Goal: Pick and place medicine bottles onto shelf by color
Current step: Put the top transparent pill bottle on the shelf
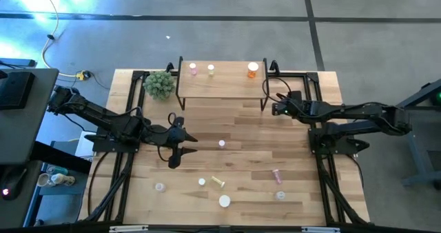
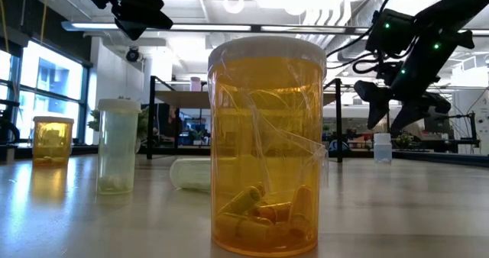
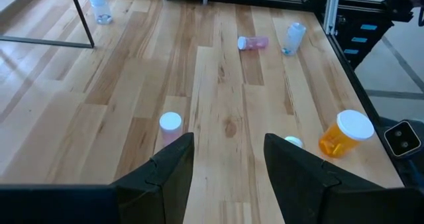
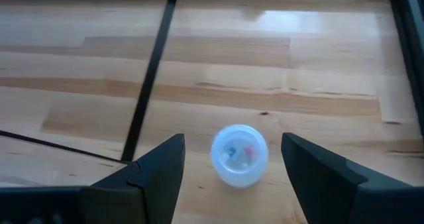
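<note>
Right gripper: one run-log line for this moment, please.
right gripper: open, over clear bottle by shelf leg | left gripper: open, empty | shelf: three bottles

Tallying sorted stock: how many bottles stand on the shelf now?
3 on the shelf: pink bottle and yellow bottle at its back left, orange bottle back right.

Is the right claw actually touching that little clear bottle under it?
Apart. In the right wrist view, the clear bottle stands between the open fingers of the right gripper, with bare wood showing on both sides of it.
</note>
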`<action>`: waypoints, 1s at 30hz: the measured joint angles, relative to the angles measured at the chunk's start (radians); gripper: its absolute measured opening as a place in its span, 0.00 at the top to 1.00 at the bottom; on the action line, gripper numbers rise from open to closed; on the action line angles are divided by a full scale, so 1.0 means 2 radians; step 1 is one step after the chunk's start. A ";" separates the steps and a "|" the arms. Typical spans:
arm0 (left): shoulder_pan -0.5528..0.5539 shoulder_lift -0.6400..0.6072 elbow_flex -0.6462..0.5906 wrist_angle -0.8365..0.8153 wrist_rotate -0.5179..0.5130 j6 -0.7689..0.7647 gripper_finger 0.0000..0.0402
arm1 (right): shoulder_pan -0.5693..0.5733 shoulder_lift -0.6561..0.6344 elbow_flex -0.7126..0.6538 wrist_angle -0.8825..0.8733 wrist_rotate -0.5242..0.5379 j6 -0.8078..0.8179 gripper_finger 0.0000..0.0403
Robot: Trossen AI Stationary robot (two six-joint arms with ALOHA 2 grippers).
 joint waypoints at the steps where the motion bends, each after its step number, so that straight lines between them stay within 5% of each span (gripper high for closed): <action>1: 0.000 0.000 0.000 0.000 0.000 0.000 0.57 | 0.000 0.000 0.000 0.004 0.000 -0.001 0.40; 17: 0.000 0.000 0.000 0.000 0.000 0.000 0.57 | 0.000 0.051 0.000 0.008 0.004 -0.001 0.41; 30: 0.000 0.000 0.000 0.000 0.000 0.000 0.57 | 0.000 0.052 0.000 0.013 0.017 0.002 0.61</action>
